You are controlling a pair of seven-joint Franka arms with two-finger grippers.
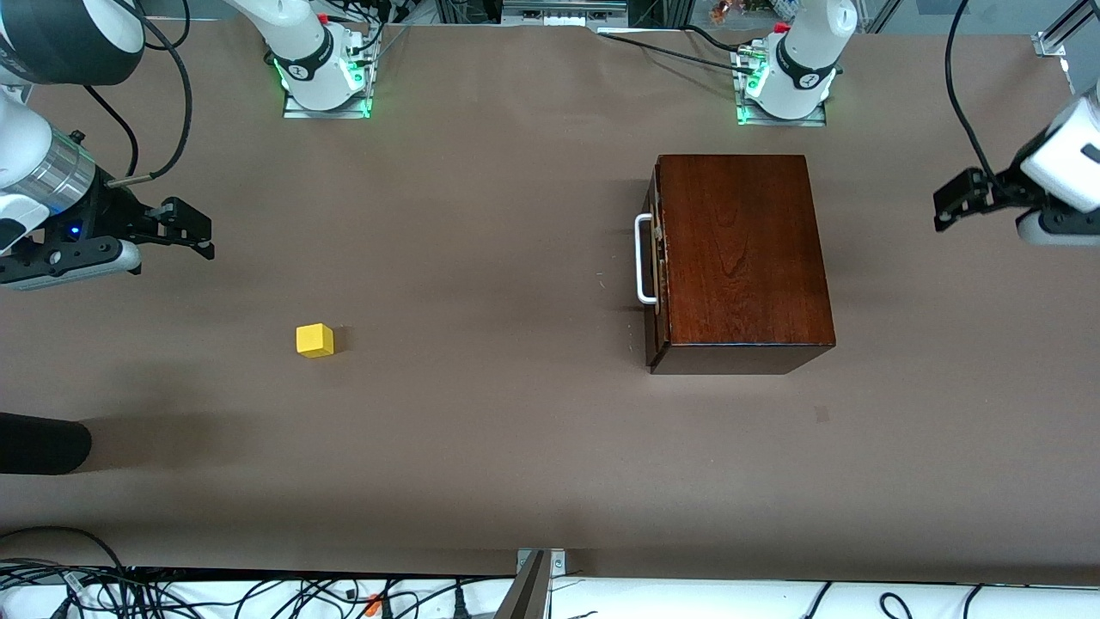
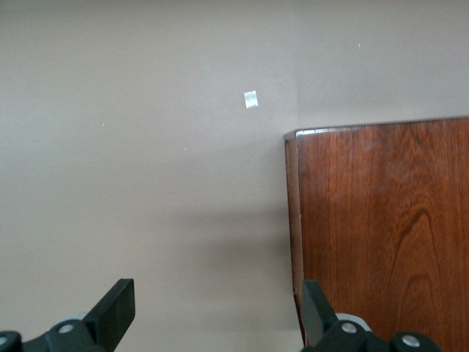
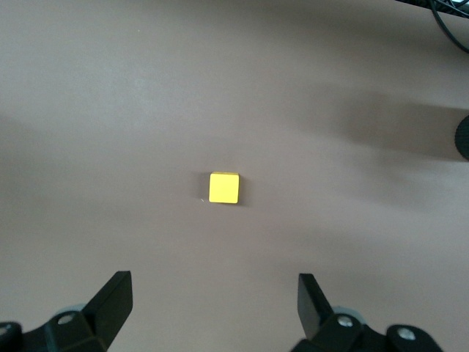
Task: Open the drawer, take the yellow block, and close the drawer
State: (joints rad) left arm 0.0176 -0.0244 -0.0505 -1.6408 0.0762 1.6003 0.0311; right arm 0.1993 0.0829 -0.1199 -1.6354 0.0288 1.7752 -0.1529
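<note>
- Two pincers hang over the brown surface (image 1: 516, 447), neither holding anything and neither touching the box or the block.
- At the left edge of the front view, about a third of the way down, the right pincer (image 1: 191, 230) is up in the air over bare surface at the right arm's end; its two fingers stand apart.
- In the right wrist view those fingers (image 3: 113, 297) show spread wide in the lower corners, with the yellow block (image 3: 223, 188) on the surface between and ahead of them, well apart from both.
- In the front view the yellow block (image 1: 315, 340) sits alone, left of centre and just below mid-height, on the surface and not in the drawer.
- At the right edge of the front view, about a third of the way down, the left pincer (image 1: 958, 199) is over bare surface beside the wooden box (image 1: 739, 258); its fingers stand apart too.
- The left wrist view shows its fingers (image 2: 117, 308) spread in the lower corners, and the box's dark top filling the lower right.
- Right of centre in the front view, the drawer (image 1: 657, 266) is shut flush in the box.
- Its white bar handle (image 1: 643, 258) faces the right arm's end of the surface.
</note>
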